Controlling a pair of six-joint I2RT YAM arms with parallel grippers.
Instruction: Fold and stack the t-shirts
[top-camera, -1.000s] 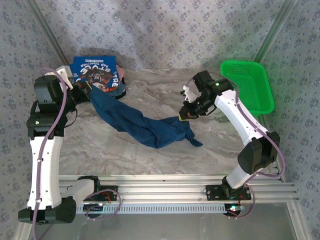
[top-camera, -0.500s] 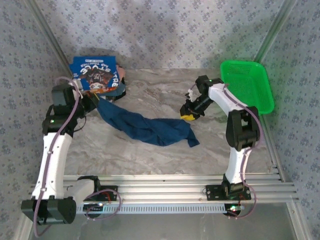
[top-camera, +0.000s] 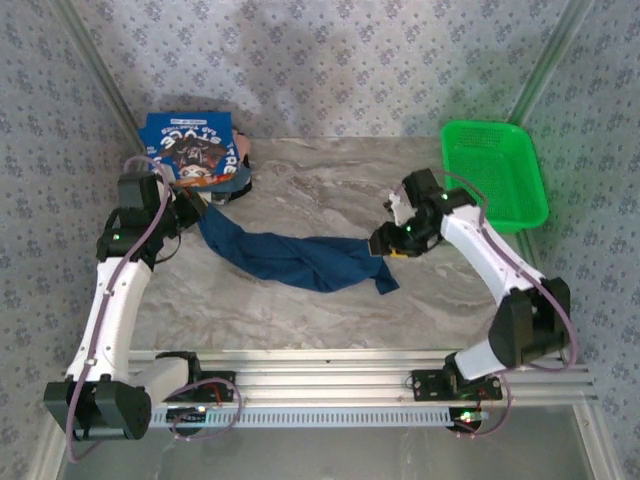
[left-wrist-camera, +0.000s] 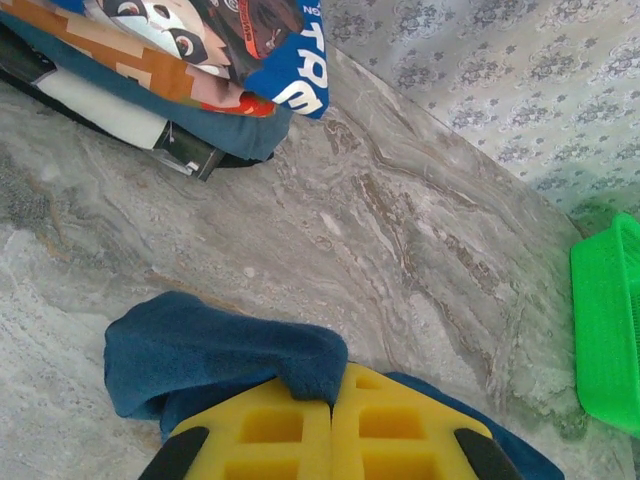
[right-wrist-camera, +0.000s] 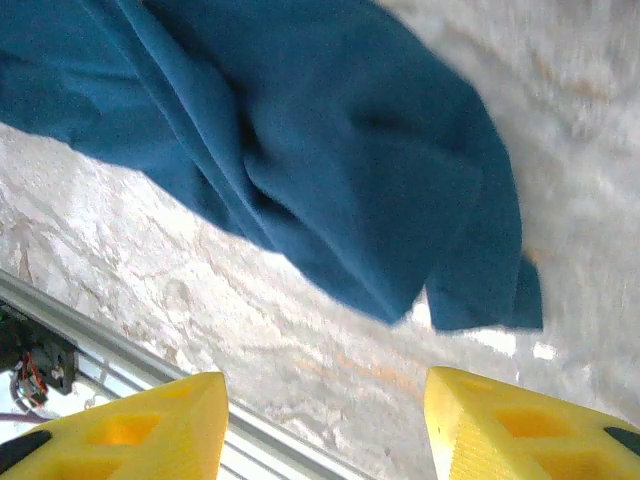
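A dark blue t-shirt (top-camera: 300, 258) lies stretched in a crumpled band across the middle of the table. My left gripper (top-camera: 196, 207) is shut on its left end; in the left wrist view the yellow fingers (left-wrist-camera: 262, 430) pinch a fold of the blue cloth (left-wrist-camera: 220, 345). My right gripper (top-camera: 386, 243) hovers at the shirt's right end, open. In the right wrist view its jaws stand wide apart and hold nothing, with the shirt (right-wrist-camera: 300, 150) beyond them. A brighter blue t-shirt (top-camera: 190, 155) with white lettering lies folded at the back left, on top of a small pile (left-wrist-camera: 200, 50).
A green mesh basket (top-camera: 495, 170) stands at the back right corner, its edge also at the right of the left wrist view (left-wrist-camera: 605, 330). An aluminium rail (top-camera: 340, 372) runs along the table's near edge. Patterned walls enclose the table.
The right gripper opened and let go of the shirt's right end, which dropped onto the table. The left gripper moved down, still holding the left end.
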